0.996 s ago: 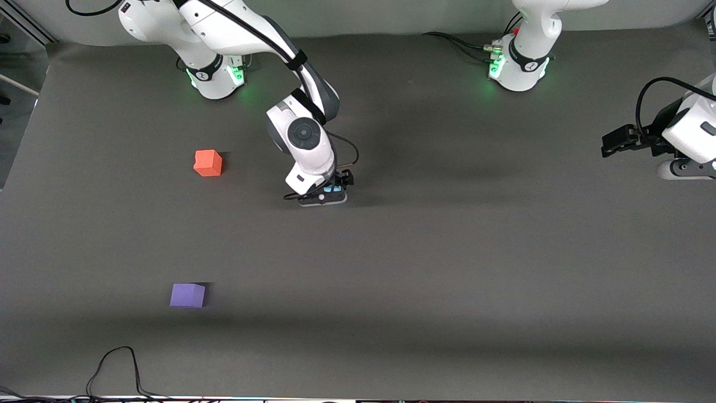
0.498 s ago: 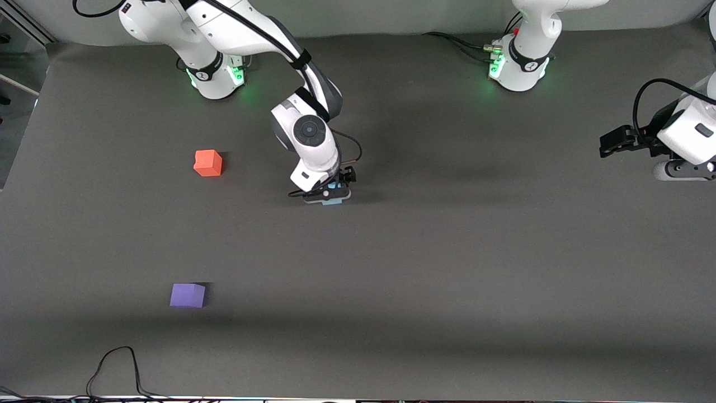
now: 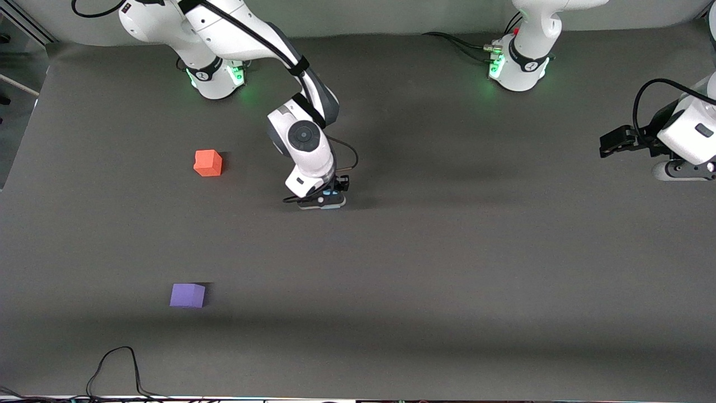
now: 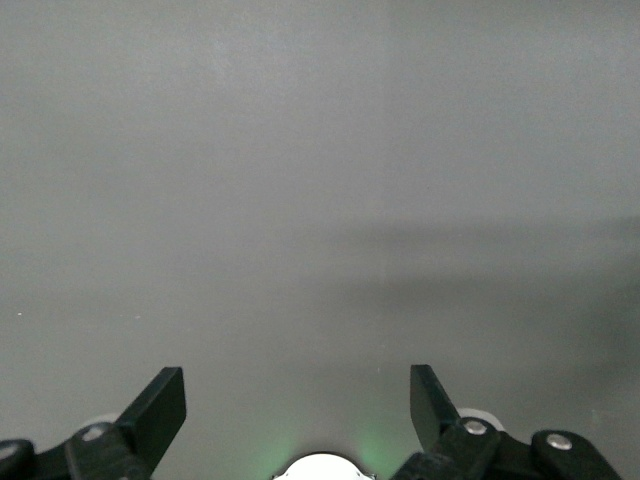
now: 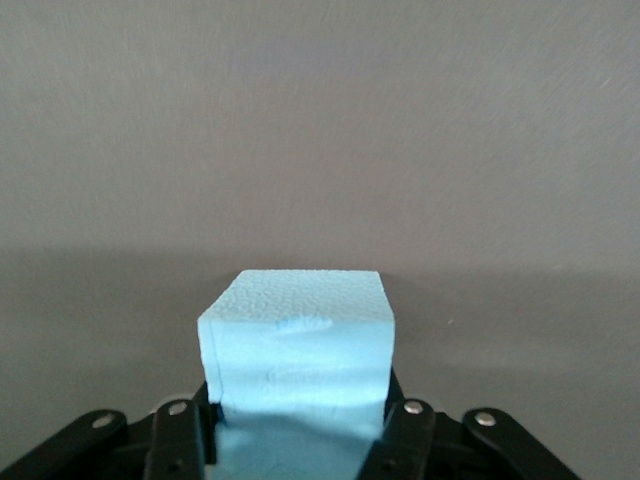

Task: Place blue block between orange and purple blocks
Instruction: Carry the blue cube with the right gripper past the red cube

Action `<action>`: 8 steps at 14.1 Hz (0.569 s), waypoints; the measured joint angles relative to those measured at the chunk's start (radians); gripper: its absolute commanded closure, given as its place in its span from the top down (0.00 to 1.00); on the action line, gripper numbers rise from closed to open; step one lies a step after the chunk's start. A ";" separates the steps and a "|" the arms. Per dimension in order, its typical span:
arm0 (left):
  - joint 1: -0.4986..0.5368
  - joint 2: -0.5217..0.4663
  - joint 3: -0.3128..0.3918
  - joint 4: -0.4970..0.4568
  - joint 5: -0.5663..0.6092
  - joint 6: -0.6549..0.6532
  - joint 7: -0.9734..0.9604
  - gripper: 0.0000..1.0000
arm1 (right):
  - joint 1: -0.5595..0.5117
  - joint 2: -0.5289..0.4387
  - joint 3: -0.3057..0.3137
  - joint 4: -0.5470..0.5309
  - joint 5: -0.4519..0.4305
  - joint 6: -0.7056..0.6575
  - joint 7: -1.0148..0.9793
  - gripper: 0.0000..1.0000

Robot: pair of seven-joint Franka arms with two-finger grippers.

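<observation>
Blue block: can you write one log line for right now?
right tool: shut on blue block | left tool: open, waiting | orange block, purple block: untouched

I see the blue block (image 5: pixel 298 345) clamped between the fingers (image 5: pixel 408 432) of my right end effector (image 5: pixel 298 440), its pebbled top face showing. Ahead of it lies only plain grey surface (image 5: pixel 320 130).

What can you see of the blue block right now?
The blue block is a light sky-blue cube with a pebbled, foam-like surface and a small dent on one face. It sits clamped in the right gripper, low at the table's middle. In the front view only a sliver shows; whether it touches the mat is unclear.
</observation>
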 measured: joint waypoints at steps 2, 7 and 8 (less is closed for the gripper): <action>0.000 0.000 0.000 0.000 0.000 0.000 0.000 1.00 | 0.000 -0.047 -0.025 0.031 0.000 -0.082 -0.010 0.24; 0.000 0.000 0.000 0.001 -0.001 0.001 0.000 1.00 | -0.002 -0.238 -0.084 0.259 0.000 -0.533 -0.015 0.25; 0.000 0.000 0.000 0.001 -0.001 0.002 0.000 1.00 | -0.002 -0.263 -0.095 0.325 0.001 -0.626 -0.015 0.25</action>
